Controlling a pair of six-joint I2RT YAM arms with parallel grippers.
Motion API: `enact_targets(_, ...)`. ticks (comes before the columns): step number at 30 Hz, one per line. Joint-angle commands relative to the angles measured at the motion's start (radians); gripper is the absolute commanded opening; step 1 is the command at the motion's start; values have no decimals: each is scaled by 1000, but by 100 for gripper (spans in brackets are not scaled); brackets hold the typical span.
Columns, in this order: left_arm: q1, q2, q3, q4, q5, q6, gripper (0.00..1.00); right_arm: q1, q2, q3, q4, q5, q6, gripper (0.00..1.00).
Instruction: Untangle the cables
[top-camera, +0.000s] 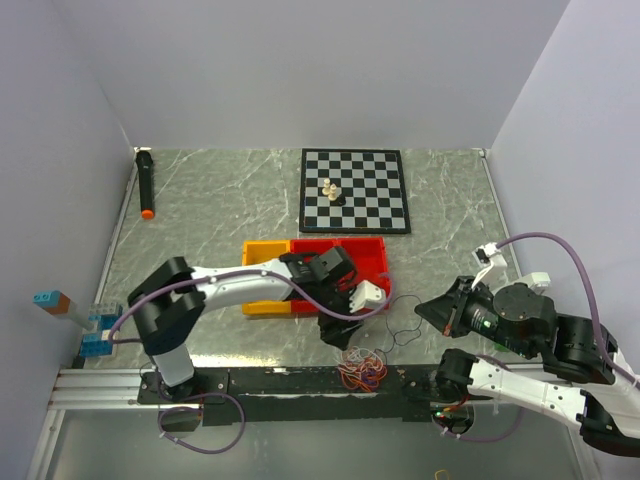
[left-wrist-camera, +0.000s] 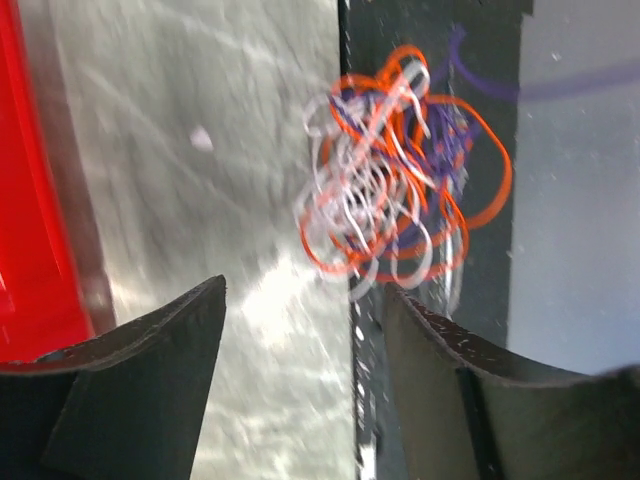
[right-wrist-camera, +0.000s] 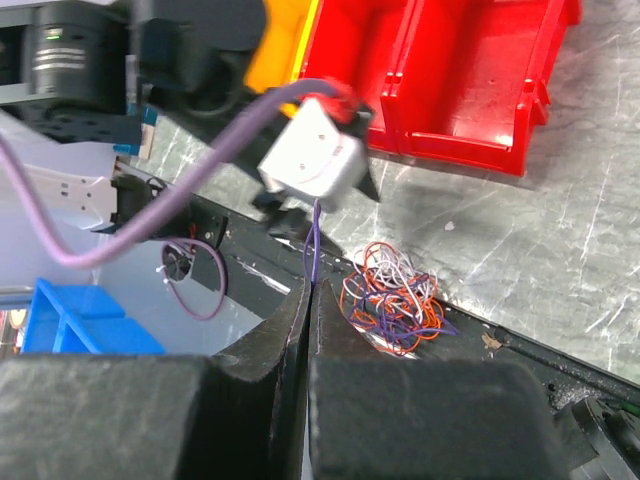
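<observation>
A tangle of orange, white and purple cables (top-camera: 362, 368) lies at the table's near edge, partly on the black base rail. It also shows in the left wrist view (left-wrist-camera: 395, 185) and in the right wrist view (right-wrist-camera: 392, 298). My left gripper (top-camera: 335, 328) hovers just above and to the left of the tangle; in its wrist view the gripper (left-wrist-camera: 305, 310) is open and empty. My right gripper (right-wrist-camera: 312, 285) is shut on a thin purple cable (right-wrist-camera: 314, 240) that runs away from its tips. In the top view the right gripper (top-camera: 422, 304) sits to the right of the tangle.
A red bin (top-camera: 345, 258) and a yellow bin (top-camera: 262, 256) stand behind the left arm. A chessboard (top-camera: 354, 190) with pieces lies at the back. A black marker (top-camera: 146, 183) is at the far left. Blue blocks (top-camera: 95, 332) sit at the near left.
</observation>
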Motion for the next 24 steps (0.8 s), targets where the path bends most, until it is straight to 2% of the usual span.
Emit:
enact_targets(1,-18,68,82,44,66,49,64,8,-17,4,23,-1,5,0)
enact_targets(5,-41,96,49,57,92,63,43,8,-30,6,21,0,8,0)
enact_targets(7,-50,80,15,73,74,77,25,8,-30,13,23,0,2,0)
enact_targets(9,-52,60,-16,80,52,79,1,8,-26,24,27,0,-4,0)
enact_targets(17,-37,-68,-97,-35,8,140,1,8,6,102,20,22,-41,0)
enact_targets(24,74,-260,-194,-205,-37,246,1,8,46,179,1,59,-76,0)
